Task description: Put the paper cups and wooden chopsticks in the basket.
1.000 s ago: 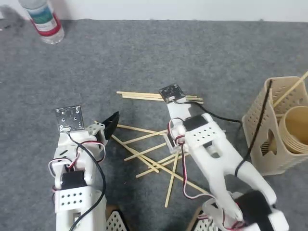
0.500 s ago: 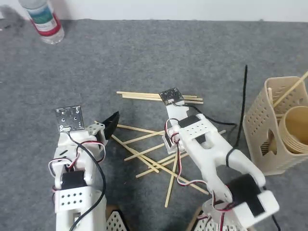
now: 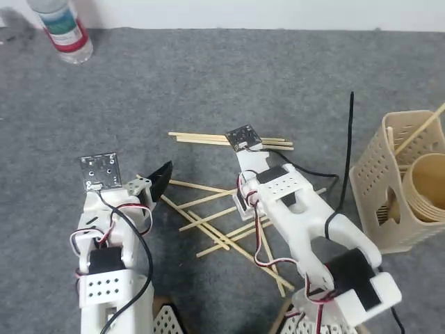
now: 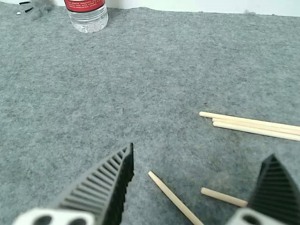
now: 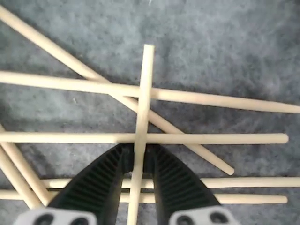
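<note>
The right gripper [image 5: 138, 152] pinches one wooden chopstick [image 5: 144, 93] between nearly closed fingers, over the chopstick pile [image 3: 212, 232]. At the pile's 9 o'clock, the left gripper [image 4: 200, 159] hangs spread wide above the grey mat [image 4: 140, 70]. The basket [image 3: 372, 188], with paper cups [image 3: 425, 184] inside, stands at 3 o'clock.

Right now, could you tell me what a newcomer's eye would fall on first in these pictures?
The loose tangle of wooden chopsticks in the middle of the grey mat draws the eye first, with the right end effector shut on one chopstick atop that pile. Next comes the cream basket at the mat's right edge, with stacked paper cups inside.
</note>
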Available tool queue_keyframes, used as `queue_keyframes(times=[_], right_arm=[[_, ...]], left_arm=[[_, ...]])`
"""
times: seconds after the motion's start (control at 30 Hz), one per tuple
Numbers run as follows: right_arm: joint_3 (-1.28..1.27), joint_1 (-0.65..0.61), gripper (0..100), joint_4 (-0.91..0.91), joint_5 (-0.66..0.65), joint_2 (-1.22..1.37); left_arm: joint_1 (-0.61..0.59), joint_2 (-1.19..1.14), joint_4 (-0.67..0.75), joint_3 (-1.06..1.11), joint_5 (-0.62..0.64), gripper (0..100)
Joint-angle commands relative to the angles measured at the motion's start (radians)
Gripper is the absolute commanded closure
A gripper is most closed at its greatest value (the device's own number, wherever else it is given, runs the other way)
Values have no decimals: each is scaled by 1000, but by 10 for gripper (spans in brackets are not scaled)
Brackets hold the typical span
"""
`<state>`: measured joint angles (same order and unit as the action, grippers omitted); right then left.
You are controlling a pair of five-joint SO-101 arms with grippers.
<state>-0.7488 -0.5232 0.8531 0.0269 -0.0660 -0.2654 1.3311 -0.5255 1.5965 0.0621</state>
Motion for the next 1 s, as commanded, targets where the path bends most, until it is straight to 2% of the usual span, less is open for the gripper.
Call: queue_keyframes(times=[0.0,0.33,0.53,0.63,0.8,0.97], right_arm=[[48,-4,991,-7,-23,-2],[51,33,991,-2,-28,-41],[81,35,991,151,-38,-318],[83,33,991,211,-178,-498],[91,74,991,265,-551,-800],[203,228,991,254,-592,-1036]], left_arm=[[11,11,21,-4,-15,614],[11,11,21,-4,-15,614],[11,11,43,4,-15,614],[11,11,43,5,-15,614],[11,11,43,5,-15,614],[11,11,43,5,-15,614]])
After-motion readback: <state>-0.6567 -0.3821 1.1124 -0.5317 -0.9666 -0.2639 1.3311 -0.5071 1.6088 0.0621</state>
